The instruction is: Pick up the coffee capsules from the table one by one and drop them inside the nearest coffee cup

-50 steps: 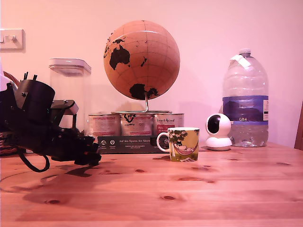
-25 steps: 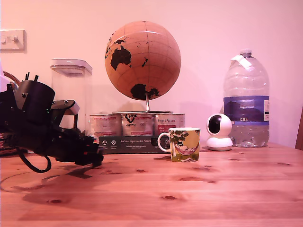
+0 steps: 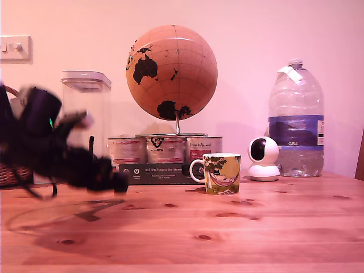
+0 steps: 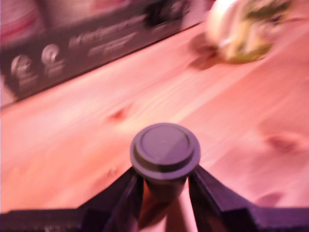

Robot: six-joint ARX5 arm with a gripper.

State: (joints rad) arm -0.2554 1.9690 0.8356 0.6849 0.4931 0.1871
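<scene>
In the wrist view a dark coffee capsule [image 4: 165, 150] with a round flat top sits between my gripper's [image 4: 165, 182] two black fingers, which are shut on its body just above the pine table [image 4: 72, 145]. The coffee cup [image 4: 244, 29] shows as a blur farther ahead. In the exterior view my gripper [image 3: 116, 182] is a motion-blurred dark shape at the exterior view's left, hovering a little over the table [image 3: 227, 233]; the capsule cannot be picked out in that blur. The printed cup [image 3: 220, 173] stands well to its right, handle toward the arm.
Behind the cup stand a dark box [image 3: 153, 172], silver tins [image 3: 164, 149] and a cork globe [image 3: 171, 71]. A clear container [image 3: 85, 114] rises behind the arm. A white camera [image 3: 263, 158] and a large water bottle [image 3: 294, 119] stand at the right.
The arm, still a second ago, is now blurred by motion. Its tip has risen slightly off the table and shifted a little toward the cup.
</scene>
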